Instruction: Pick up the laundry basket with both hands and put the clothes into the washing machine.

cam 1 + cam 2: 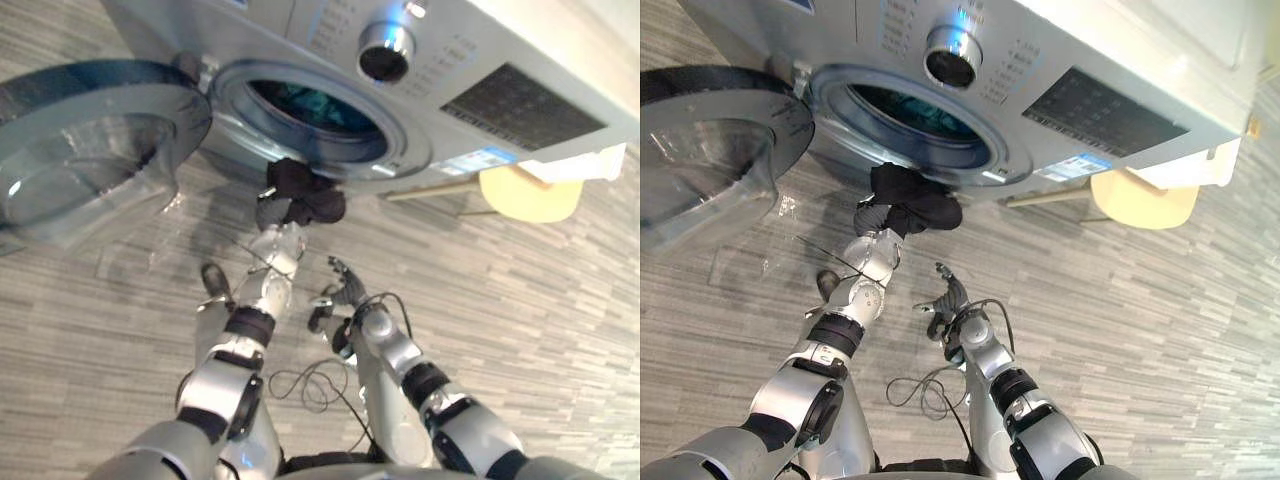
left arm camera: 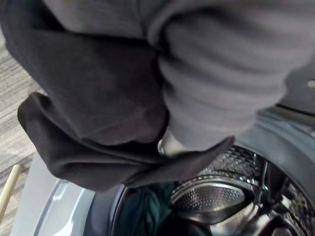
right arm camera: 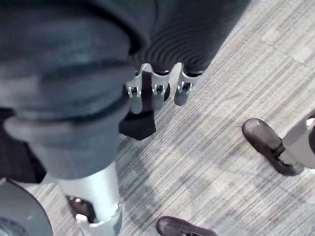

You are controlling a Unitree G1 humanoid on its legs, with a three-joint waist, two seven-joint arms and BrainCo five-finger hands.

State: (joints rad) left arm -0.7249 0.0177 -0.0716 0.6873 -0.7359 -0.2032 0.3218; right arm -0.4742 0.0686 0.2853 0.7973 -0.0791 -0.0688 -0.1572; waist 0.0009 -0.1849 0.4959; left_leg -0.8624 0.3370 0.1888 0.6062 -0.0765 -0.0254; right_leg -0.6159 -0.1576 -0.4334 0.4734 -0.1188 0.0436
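The washing machine [image 1: 480, 90] stands in front of me with its round door [image 1: 90, 150] swung open to the left. Teal clothing [image 1: 320, 103] lies inside the steel drum [image 2: 216, 196]. My left hand [image 1: 272, 218] is raised to the lower rim of the opening and is shut on a bunched black garment [image 1: 305, 195], which hangs against the rim. In the left wrist view the black garment [image 2: 98, 123] drapes over the hand's fingers. My right hand [image 1: 342, 290] hovers lower over the floor, open and holding nothing, with its fingers [image 3: 156, 91] relaxed.
A round pale yellow stool [image 1: 530, 195] stands to the right of the machine. The open door takes up the space on the left. Grey striped floor [image 1: 520, 320] spreads around both arms.
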